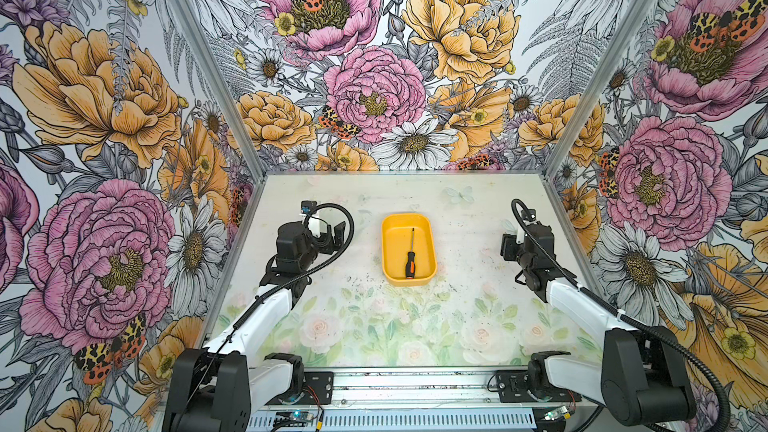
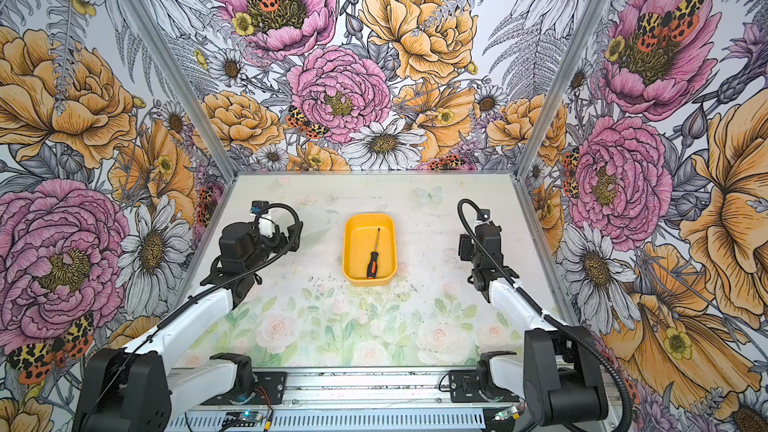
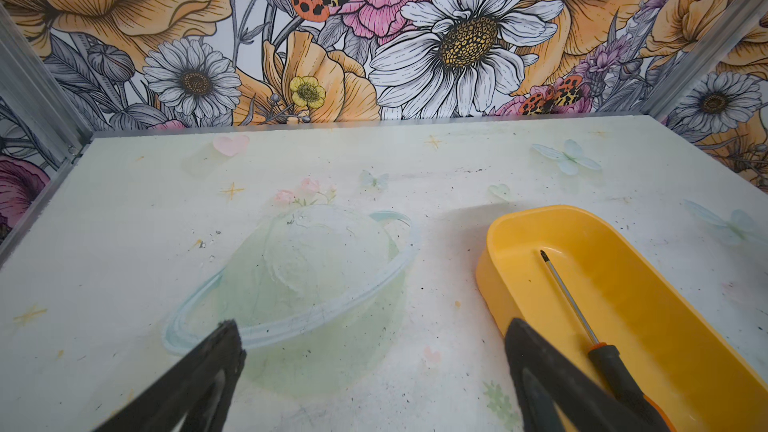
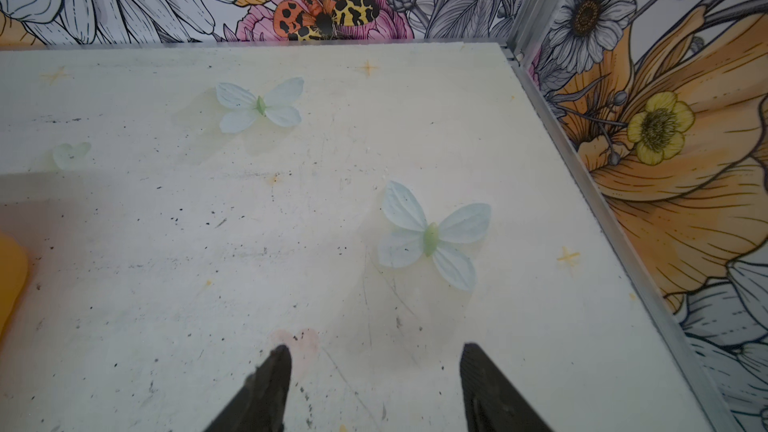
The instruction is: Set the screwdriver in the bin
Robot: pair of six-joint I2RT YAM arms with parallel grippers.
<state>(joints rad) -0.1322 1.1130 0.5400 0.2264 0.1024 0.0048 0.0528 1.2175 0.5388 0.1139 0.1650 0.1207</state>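
Observation:
The screwdriver [image 1: 410, 257] [image 2: 372, 259], black-and-orange handle and thin dark shaft, lies flat inside the yellow-orange bin [image 1: 395, 238] [image 2: 356, 242] in both top views, handle toward the near end. My left gripper [image 1: 332, 234] [image 2: 286, 238] hovers left of the bin, open and empty. In the left wrist view its fingers frame bare table [image 3: 374, 326], with the bin [image 3: 665, 305] and screwdriver [image 3: 582, 317] beside one finger. My right gripper [image 1: 506, 247] [image 2: 463, 247] stands right of the bin, open and empty [image 4: 375, 350]; a sliver of the bin [image 4: 10, 276] shows at that frame's edge.
Flower-printed walls with aluminium corner posts [image 1: 249, 147] [image 1: 552, 147] close in the table [image 1: 374, 326] on three sides. A metal rail [image 1: 415, 388] carrying both arm bases runs along the front edge. The table's butterflies and roses are only flat prints.

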